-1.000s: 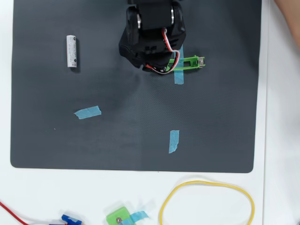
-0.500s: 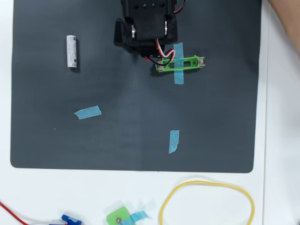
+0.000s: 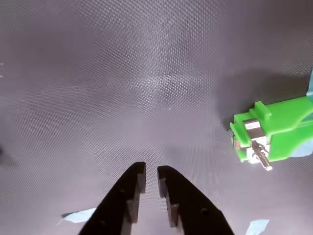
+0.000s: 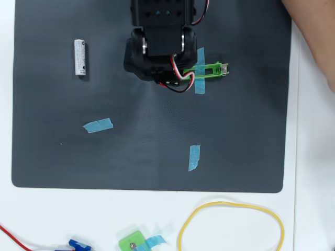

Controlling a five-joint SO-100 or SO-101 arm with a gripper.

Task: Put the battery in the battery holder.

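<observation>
1. In the wrist view the black fingers [image 3: 151, 178] are nearly pressed together, a thin gap between the tips, pinching nothing, above the dark mat [image 3: 122, 88].
2. The battery [image 4: 80, 57] lies on the mat's far left in the overhead view, well apart from the arm [image 4: 159, 39].
3. The green battery holder [image 4: 209, 69] sits right of the arm, held down by a strip of blue tape [image 4: 199, 73]; its left end is hidden under the arm.
4. In the wrist view the holder's metal contact and screw show at right [image 3: 271, 129].
5. A yellow rubber band [image 4: 230, 225] lies on the white worktop [image 4: 78, 214], near right.
</observation>
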